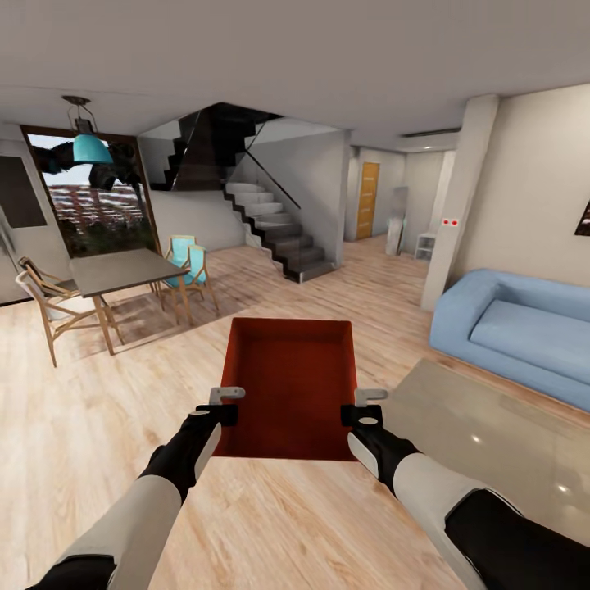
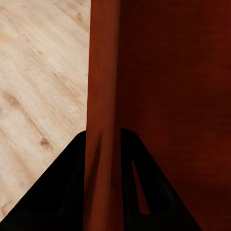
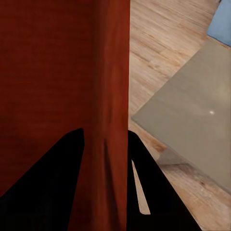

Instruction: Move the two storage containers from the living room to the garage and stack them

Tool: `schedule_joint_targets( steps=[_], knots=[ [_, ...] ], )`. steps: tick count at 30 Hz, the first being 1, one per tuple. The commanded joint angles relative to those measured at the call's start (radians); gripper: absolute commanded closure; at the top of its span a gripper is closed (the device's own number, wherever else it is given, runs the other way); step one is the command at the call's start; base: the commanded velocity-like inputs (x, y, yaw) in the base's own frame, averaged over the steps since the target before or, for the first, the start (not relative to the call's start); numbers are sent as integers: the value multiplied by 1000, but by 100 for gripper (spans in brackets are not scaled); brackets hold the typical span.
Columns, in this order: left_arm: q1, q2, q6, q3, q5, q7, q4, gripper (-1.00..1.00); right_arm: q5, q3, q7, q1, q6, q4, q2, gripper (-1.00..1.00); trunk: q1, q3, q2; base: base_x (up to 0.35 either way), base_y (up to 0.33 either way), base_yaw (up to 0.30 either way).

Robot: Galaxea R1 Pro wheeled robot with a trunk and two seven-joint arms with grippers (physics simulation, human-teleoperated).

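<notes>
Both fingers [image 1: 228, 406] pinch container [image 1: 291, 385] walls

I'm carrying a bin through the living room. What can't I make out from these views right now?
- Underside of the storage container: head view, hidden by its own walls and floor.
- Fingertips of the left hand and right hand: wrist views, the bin wall sits between them.
- Far end of the blue sofa: cut off by the head view's edge.
- Room behind the orange door: hidden by the closed door.
</notes>
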Motion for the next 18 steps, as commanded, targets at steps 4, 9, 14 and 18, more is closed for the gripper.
schedule_joint_targets(
  steps=[4, 9, 14, 18],
  knots=[
    [0, -7, 6, 14, -4, -3, 4, 100, 17, -13, 0, -1, -13, -6, 15, 100, 1, -2, -2, 302, 79, 4],
    [0, -6, 6, 15, -3, -4, 4, 100, 17, -12, -1, -1, -13, -6, 13, 100, 1, -2, -2, 317, 86, 0],
    [0, -5, 6, 15, -3, -4, 4, 100, 17, -12, 0, -1, -12, -6, 12, 100, 1, -2, -2, 318, 87, 0],
    [0, -5, 6, 15, -3, -4, 6, 100, 17, -12, 0, -1, -13, -6, 12, 100, 1, -2, -2, 319, 85, 0]
  ],
)
